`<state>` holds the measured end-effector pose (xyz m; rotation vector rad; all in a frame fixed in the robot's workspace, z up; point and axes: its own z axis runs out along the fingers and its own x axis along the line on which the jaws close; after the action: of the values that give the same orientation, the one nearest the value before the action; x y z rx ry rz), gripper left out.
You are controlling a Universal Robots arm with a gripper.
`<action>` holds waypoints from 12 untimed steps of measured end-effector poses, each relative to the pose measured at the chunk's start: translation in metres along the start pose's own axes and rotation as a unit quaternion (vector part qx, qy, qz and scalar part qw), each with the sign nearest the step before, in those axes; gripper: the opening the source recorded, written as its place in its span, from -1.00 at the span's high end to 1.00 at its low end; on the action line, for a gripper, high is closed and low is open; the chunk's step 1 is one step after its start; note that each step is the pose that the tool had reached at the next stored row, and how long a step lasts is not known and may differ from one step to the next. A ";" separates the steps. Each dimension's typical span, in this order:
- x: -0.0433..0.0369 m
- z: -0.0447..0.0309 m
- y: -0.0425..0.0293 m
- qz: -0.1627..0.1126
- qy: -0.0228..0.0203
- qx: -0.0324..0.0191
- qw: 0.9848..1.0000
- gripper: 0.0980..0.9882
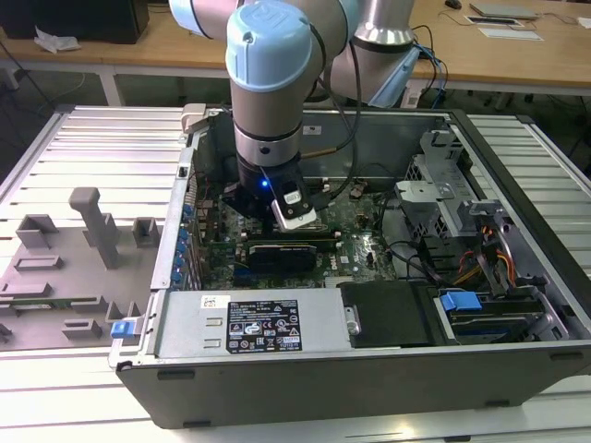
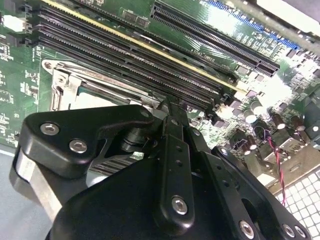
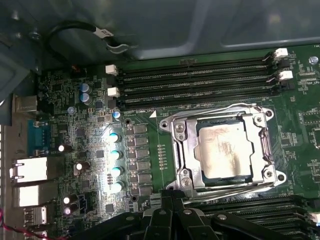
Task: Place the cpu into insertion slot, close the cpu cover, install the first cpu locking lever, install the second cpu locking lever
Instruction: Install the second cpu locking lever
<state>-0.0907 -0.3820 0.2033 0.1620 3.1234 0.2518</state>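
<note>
The cpu (image 3: 225, 150), a pale silver square, lies in the insertion slot (image 3: 229, 178), of which a thin dark rim shows around it. The grey-metal cpu cover (image 3: 184, 150) lies flat over it, framing the chip in its window. One wire lever (image 3: 215, 111) runs along the cover's side by the memory slots, another (image 3: 225, 184) along the opposite side. My gripper (image 3: 172, 207) hangs just off that second side with its black fingers together and nothing visible between them. In the second wrist view the gripper (image 2: 170, 107) tip is close to a corner of the cover (image 2: 65, 82).
Long black memory slots (image 3: 195, 80) flank the socket on both sides. Capacitors (image 3: 115, 160) and a looped black cable (image 3: 80, 32) lie nearby. In the exterior view the arm (image 1: 272, 83) reaches into the open computer case (image 1: 369, 369); grey fixtures (image 1: 92, 231) stand at its left.
</note>
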 end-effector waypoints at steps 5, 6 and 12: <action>0.0002 0.0020 0.0020 0.000 0.000 -0.004 1.000 0.98; 0.0002 0.0025 0.0023 0.000 0.000 -0.004 1.000 0.98; 0.0003 0.0043 0.0024 0.000 0.000 -0.004 1.000 0.98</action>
<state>-0.0907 -0.3790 0.1994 0.1620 3.1226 0.2655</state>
